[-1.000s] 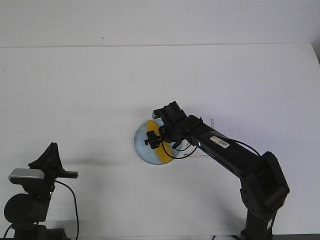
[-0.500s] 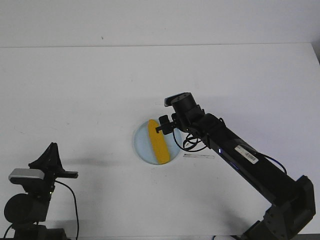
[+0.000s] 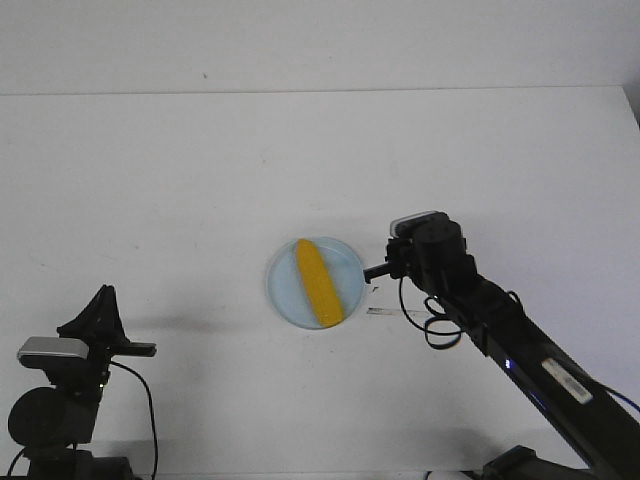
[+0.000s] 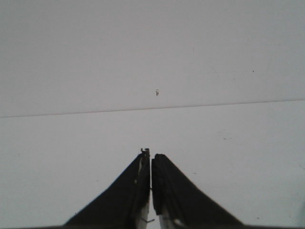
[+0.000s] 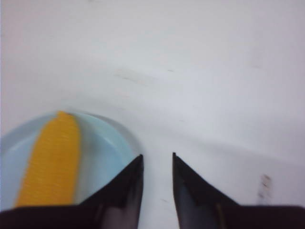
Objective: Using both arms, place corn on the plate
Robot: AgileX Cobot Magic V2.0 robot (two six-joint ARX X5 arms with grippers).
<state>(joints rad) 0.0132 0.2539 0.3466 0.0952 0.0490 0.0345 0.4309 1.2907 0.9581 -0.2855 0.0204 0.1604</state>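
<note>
Corn (image 3: pixel 319 281) lying lengthwise across plate (image 3: pixel 283 300), just left of right tool (image 3: pixel 372 271), slightly parted, empty; left tool (image 4: pixel 151 164) closed, far off.

Right pincer (image 5: pixel 157 162) parted, empty; left pincer (image 4: pixel 151 160) closed.

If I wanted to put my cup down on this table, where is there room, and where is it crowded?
Most of the white table is bare: the far half beyond the plate, and the wide stretch between the plate and the left arm. It is crowded only mid-table, where the corn lies on the plate and the right gripper hangs beside its rim.
</note>
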